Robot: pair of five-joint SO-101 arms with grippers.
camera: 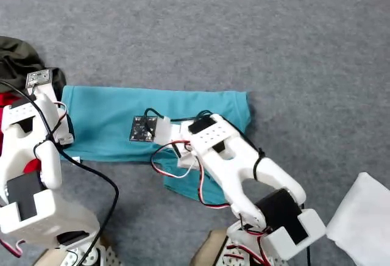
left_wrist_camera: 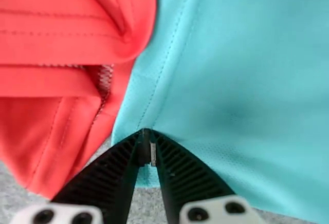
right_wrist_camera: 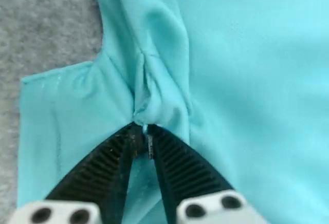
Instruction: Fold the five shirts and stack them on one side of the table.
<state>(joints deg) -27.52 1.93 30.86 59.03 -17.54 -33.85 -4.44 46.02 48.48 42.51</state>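
My left gripper (left_wrist_camera: 147, 149) is clamped on the edge of the teal shirt (camera: 122, 116), just beside the red shirt (left_wrist_camera: 56, 54); my right gripper (right_wrist_camera: 142, 137) pinches a bunched fold of it; the teal shirt lies mid-table (camera: 274, 46), stretching toward 9 o'clock; a white shirt (camera: 365, 217) sits at 4 o'clock.

You have soft, even light falling from above on the grey bench (camera: 292, 46) in the high view, bright enough that the white arm casings (camera: 234, 150) look pale, and they lay faint, loose-edged shadows on the teal shirt (camera: 109, 116) and the bench beside it. From the left wrist you see a dim smudge of shadow on the teal cloth and darker creases in the red shirt (left_wrist_camera: 51, 39). From the right wrist, shade gathers in the bunched folds at the tip of the right hand (right_wrist_camera: 143, 139), whose black ribbed fingers (right_wrist_camera: 97, 172) catch a dull sheen.
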